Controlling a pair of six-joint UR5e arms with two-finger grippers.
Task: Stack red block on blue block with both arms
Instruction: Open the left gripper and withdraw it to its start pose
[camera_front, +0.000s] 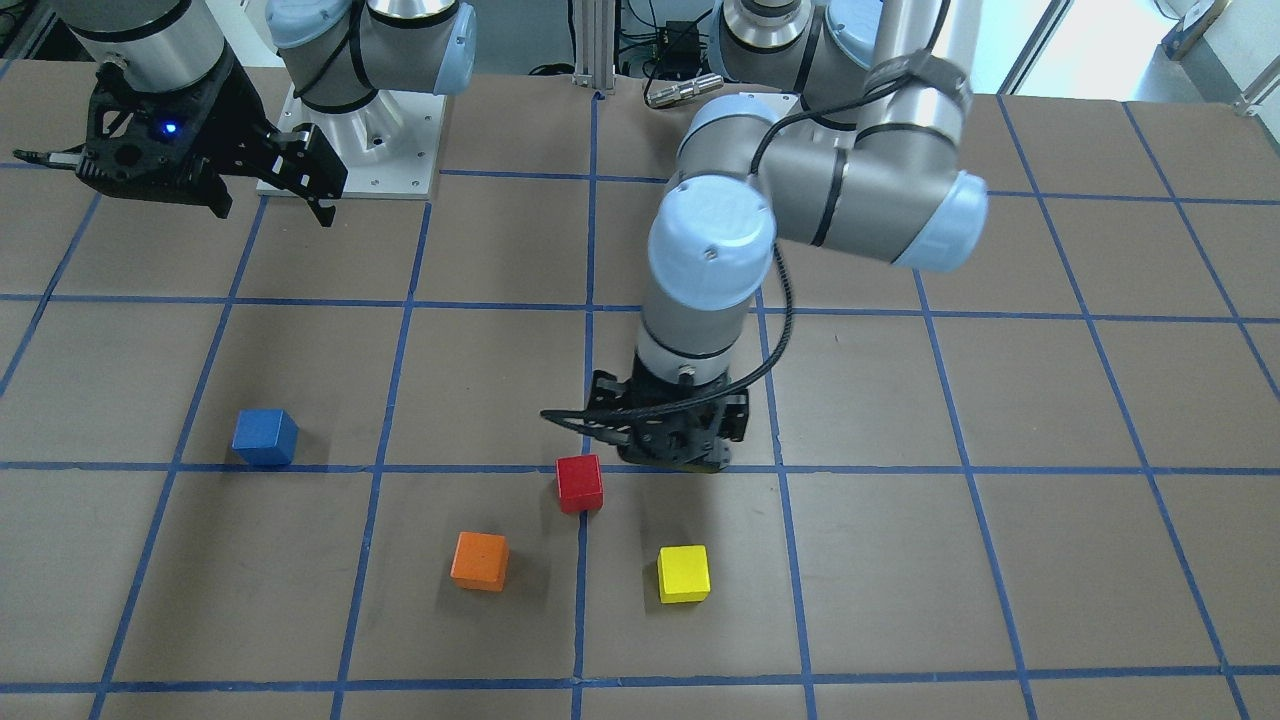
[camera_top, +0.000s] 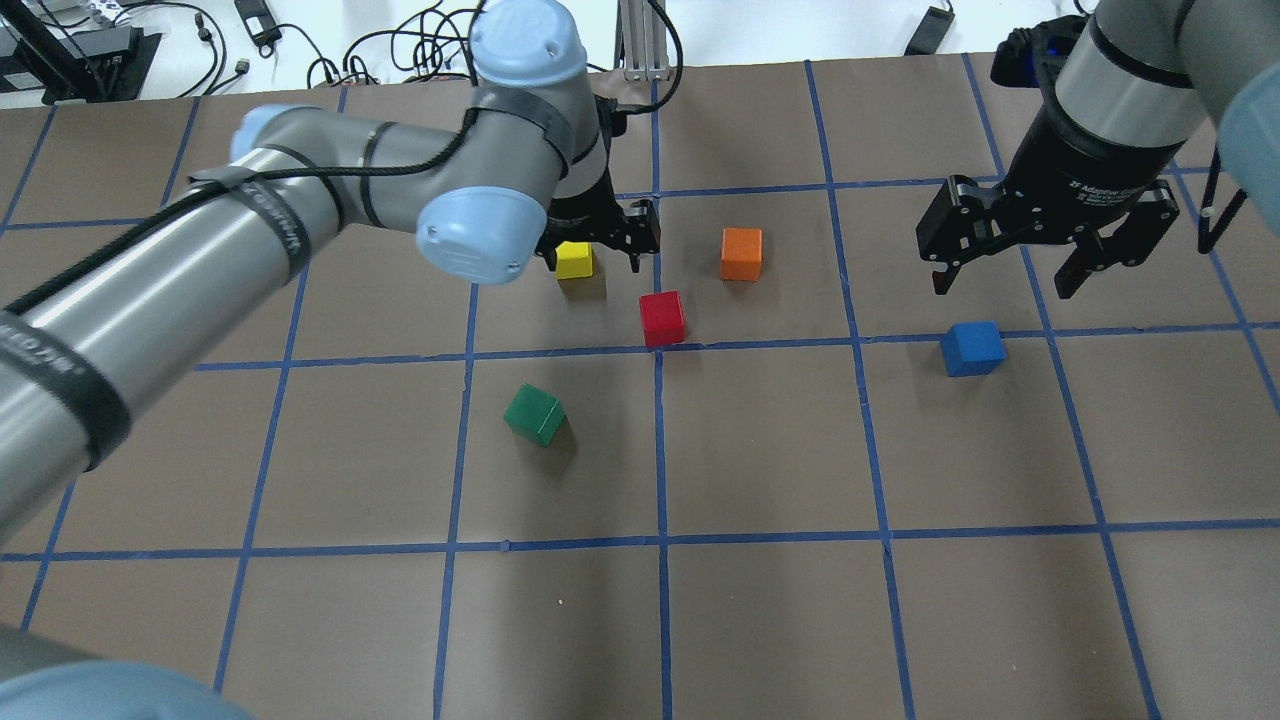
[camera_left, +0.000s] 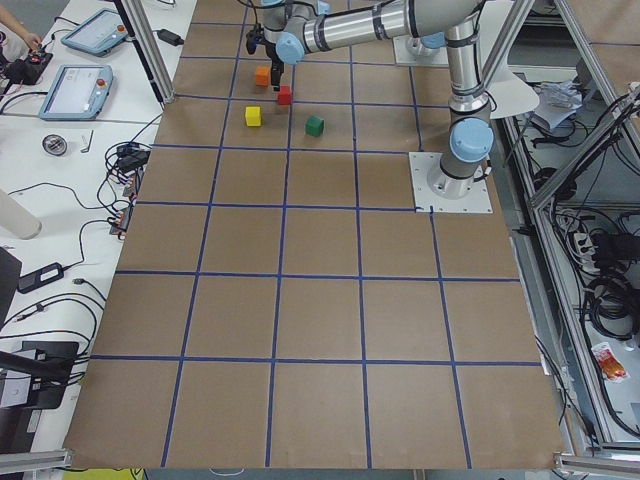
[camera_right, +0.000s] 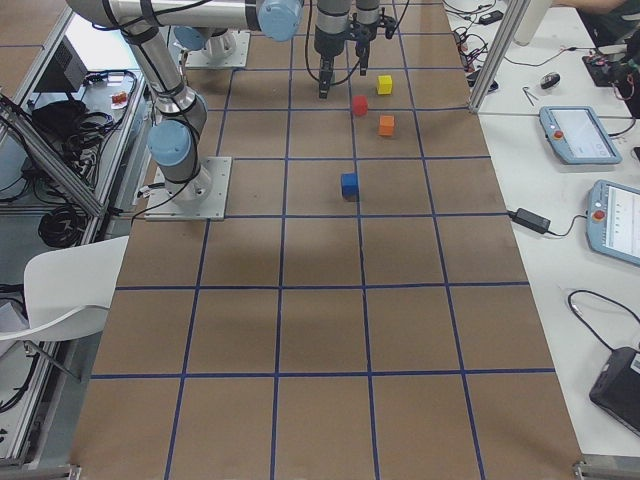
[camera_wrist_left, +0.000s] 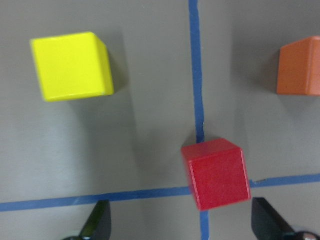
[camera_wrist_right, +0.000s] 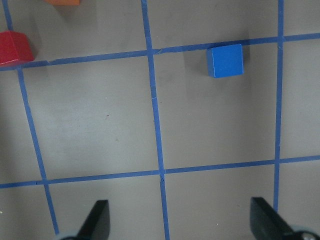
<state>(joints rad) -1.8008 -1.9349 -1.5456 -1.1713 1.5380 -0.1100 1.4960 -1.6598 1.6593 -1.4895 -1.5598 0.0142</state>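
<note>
Currently the red block (camera_top: 663, 318) rests on the worktop (camera_top: 760, 600) at a blue tape crossing, with nothing gripping it. The left gripper (camera_wrist_left: 181, 220) is released, jaws spread, just beside the block and well above the worktop. A yellow block (camera_top: 575, 260) and an orange block (camera_top: 741, 253) lie near. The blue block (camera_top: 972, 348) sits well apart. The right gripper (camera_top: 1002, 290) is released and raised clear of it.

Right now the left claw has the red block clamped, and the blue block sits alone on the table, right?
No. The left claw is open and empty; the red block sits free on the table, as the left wrist view shows. The blue block does sit alone.
</note>
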